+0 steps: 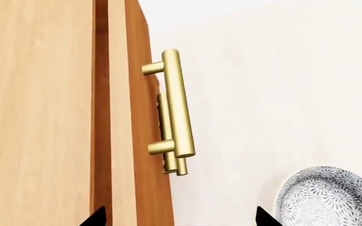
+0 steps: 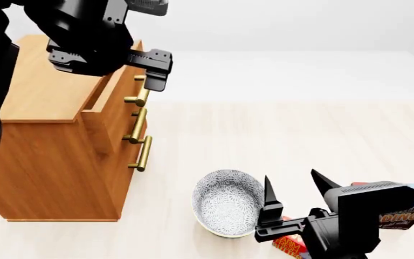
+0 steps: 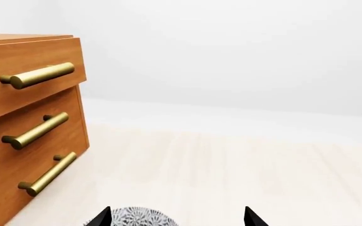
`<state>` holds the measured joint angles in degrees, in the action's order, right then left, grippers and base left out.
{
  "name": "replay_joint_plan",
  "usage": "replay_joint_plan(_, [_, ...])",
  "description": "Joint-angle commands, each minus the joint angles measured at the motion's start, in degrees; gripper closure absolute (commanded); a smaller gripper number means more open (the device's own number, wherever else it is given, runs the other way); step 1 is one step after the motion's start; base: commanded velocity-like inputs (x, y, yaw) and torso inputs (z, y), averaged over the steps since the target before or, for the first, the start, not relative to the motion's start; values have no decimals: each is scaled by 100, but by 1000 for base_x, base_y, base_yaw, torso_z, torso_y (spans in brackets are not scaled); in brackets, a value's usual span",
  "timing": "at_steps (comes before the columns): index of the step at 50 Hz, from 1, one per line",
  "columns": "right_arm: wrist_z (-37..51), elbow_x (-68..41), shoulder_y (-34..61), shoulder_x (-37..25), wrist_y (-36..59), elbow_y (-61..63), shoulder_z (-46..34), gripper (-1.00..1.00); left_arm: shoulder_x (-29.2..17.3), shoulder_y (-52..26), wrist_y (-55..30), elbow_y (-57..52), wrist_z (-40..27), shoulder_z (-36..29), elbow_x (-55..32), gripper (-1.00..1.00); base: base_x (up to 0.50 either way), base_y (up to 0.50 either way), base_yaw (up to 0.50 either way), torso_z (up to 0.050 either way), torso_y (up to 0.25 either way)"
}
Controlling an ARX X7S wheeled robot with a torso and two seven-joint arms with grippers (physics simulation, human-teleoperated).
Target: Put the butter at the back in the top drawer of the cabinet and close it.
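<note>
The cabinet (image 2: 56, 140) stands on the pale floor and serves as the reference. Its top drawer (image 2: 110, 110) is pulled partly out, so its front stands forward of the two lower drawer fronts; its brass handle (image 2: 140, 91) shows in the left wrist view (image 1: 176, 106) with a dark gap between drawer front and cabinet body.

The left gripper (image 2: 157, 73) hovers just above and in front of the top drawer's handle, jaws apart and holding nothing.

The patterned bowl (image 2: 227, 202) sits on the floor in front of the cabinet, well apart from it. The right gripper (image 2: 297, 191) hangs beside the bowl, on the side away from the cabinet, jaws spread and empty.

The butter (image 2: 288, 245) lies on the floor beneath the right gripper, mostly hidden by the arm. The chocolate pudding box (image 2: 405, 216) lies beyond it, farther from the cabinet.
</note>
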<state>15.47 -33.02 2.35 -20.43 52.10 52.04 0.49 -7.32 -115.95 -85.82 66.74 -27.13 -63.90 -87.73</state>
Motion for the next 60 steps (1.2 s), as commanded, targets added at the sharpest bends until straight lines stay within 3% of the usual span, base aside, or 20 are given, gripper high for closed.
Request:
replay_joint_plan(1, [32,-31,4,-28,-23,-17,-14,-100,115,23,104,189,385,-280,207,-100,0,0,0,0,0])
replay_joint_plan(30, [125,-153,15,-116,-94,-63,-24,-100,532,168,396,756,1257,-886,807,-100,0,0,0,0,0])
replay_joint_plan(50, [186,-197,2,-184,-204,-113,-74,-100,591,320,424,810,1233,-772,1069,-100,0,0,0,0,0])
replay_joint_plan(60, [217,-245,-4,-208,-217,-104,-56,-100,604,484,389,820,1235,-330,1565,-100,0,0,0,0,0])
